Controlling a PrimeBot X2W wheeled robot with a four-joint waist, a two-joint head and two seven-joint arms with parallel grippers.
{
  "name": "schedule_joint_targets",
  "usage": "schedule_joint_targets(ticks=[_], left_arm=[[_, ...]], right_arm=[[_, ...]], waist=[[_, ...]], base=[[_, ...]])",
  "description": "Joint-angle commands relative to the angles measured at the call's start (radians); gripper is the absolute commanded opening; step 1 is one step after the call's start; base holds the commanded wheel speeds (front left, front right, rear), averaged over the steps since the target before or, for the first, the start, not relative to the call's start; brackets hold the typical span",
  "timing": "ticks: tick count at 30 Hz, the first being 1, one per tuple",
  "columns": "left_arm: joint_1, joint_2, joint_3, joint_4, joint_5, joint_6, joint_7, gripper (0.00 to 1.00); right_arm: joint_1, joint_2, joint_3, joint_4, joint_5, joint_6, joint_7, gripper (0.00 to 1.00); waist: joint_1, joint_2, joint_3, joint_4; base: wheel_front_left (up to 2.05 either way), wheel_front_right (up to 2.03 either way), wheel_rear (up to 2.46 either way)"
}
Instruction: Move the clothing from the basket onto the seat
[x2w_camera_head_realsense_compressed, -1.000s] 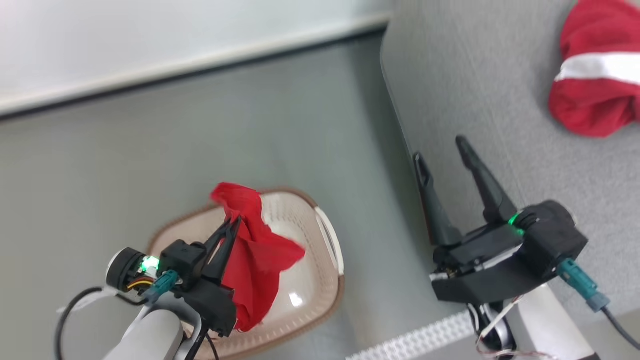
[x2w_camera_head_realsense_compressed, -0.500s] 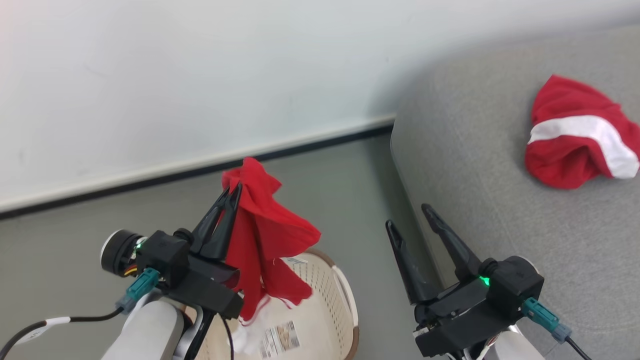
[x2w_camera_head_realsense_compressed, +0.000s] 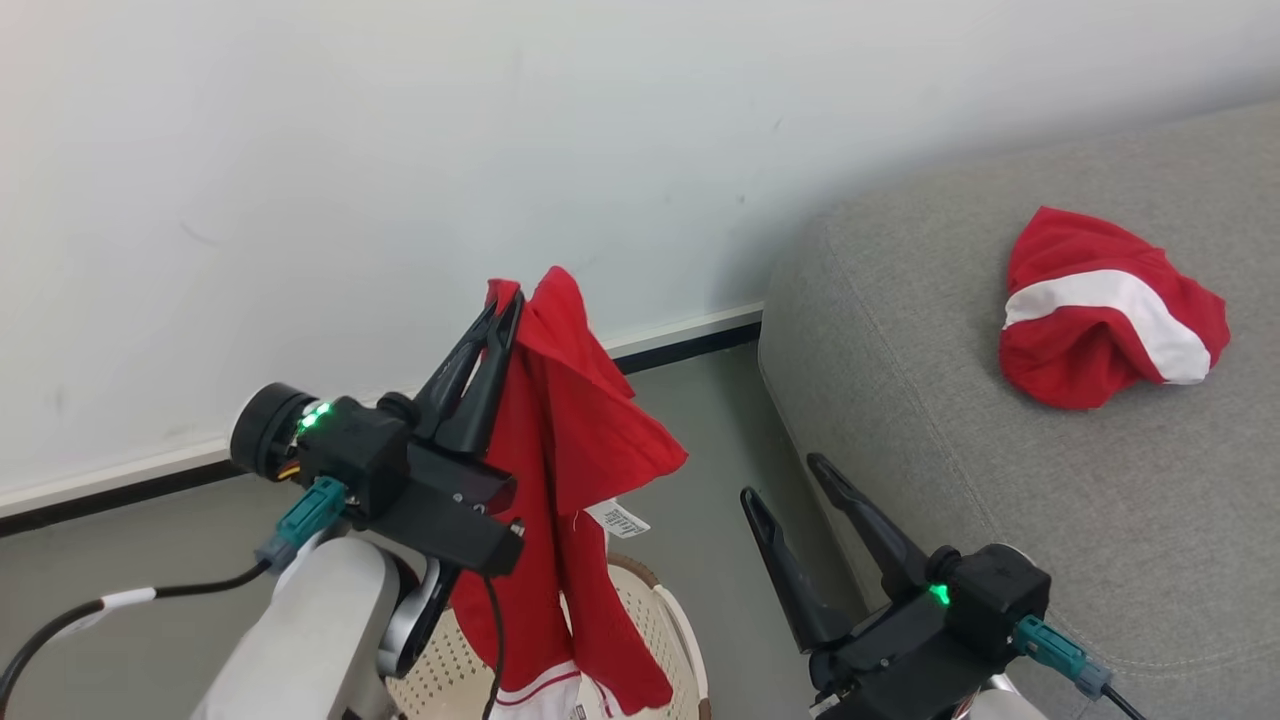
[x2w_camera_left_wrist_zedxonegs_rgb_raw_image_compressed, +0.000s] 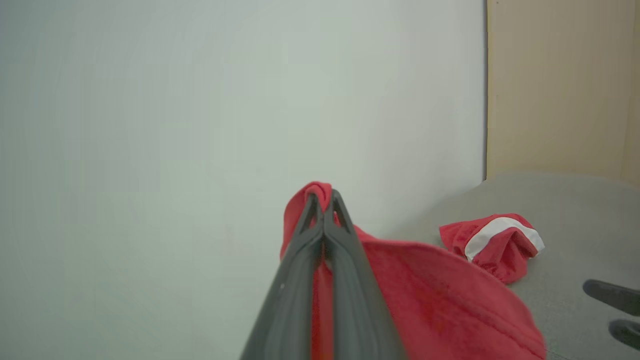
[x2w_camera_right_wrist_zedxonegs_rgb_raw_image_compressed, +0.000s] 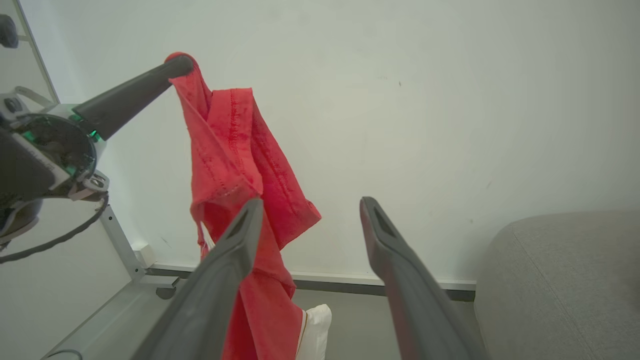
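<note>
My left gripper (x2w_camera_head_realsense_compressed: 505, 300) is shut on a red garment (x2w_camera_head_realsense_compressed: 570, 470), which hangs from its fingertips above the cream basket (x2w_camera_head_realsense_compressed: 660, 640) at the bottom of the head view. In the left wrist view the closed left gripper (x2w_camera_left_wrist_zedxonegs_rgb_raw_image_compressed: 324, 196) pinches the red fabric (x2w_camera_left_wrist_zedxonegs_rgb_raw_image_compressed: 430, 290). The right wrist view shows the same garment (x2w_camera_right_wrist_zedxonegs_rgb_raw_image_compressed: 240, 165) dangling with a white part low down. My right gripper (x2w_camera_head_realsense_compressed: 785, 480) stands open and empty beside the grey seat (x2w_camera_head_realsense_compressed: 1000, 480). Another red and white garment (x2w_camera_head_realsense_compressed: 1100, 310) lies bunched on the seat.
A white wall (x2w_camera_head_realsense_compressed: 400, 150) with a dark skirting strip runs behind everything. Grey floor (x2w_camera_head_realsense_compressed: 700, 450) lies between the basket and the seat's rounded front edge. A beige panel (x2w_camera_left_wrist_zedxonegs_rgb_raw_image_compressed: 560, 85) stands behind the seat in the left wrist view.
The head camera has tilted up, so the wall takes more of the picture. My left gripper has lifted the red garment higher out of the basket. The right gripper stays open.
</note>
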Motion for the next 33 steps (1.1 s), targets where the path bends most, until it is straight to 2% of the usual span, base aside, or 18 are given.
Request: schedule_joint_targets(ticks=[1, 7, 14, 21, 33], left_arm=[[-0.008, -0.004, 0.001, 0.003, 0.005, -0.006, -0.005, 0.00], [-0.026, -0.045, -0.002, -0.004, -0.029, -0.031, -0.005, 0.00], [-0.069, -0.083, -0.048, 0.003, -0.018, -0.058, -0.005, 0.00], [-0.112, -0.125, -0.104, 0.003, -0.047, -0.071, 0.009, 0.00], [-0.158, -0.145, -0.205, -0.040, -0.084, -0.067, 0.043, 0.00]], right_arm=[[-0.006, -0.006, 0.010, 0.003, 0.012, 0.000, -0.001, 1.00], [-0.010, -0.019, 0.054, 0.036, 0.031, 0.000, -0.001, 1.00], [-0.045, -0.016, 0.080, 0.102, -0.013, 0.000, -0.001, 1.00], [-0.085, 0.016, 0.060, 0.169, -0.059, 0.000, -0.001, 1.00], [-0.118, 0.078, 0.002, 0.263, -0.132, 0.000, -0.001, 1.00]], waist=[[0.0001, 0.0001, -0.007, -0.004], [0.0001, 0.0001, -0.021, -0.015], [0.0001, 0.0001, -0.021, -0.024], [0.0001, 0.0001, -0.017, -0.030], [0.0001, 0.0001, -0.016, -0.024]], base=[[0.00, 0.00, 0.00], [0.00, 0.00, 0.00], [0.00, 0.00, 0.00], [0.00, 0.00, 0.00], [0.00, 0.00, 0.00]])
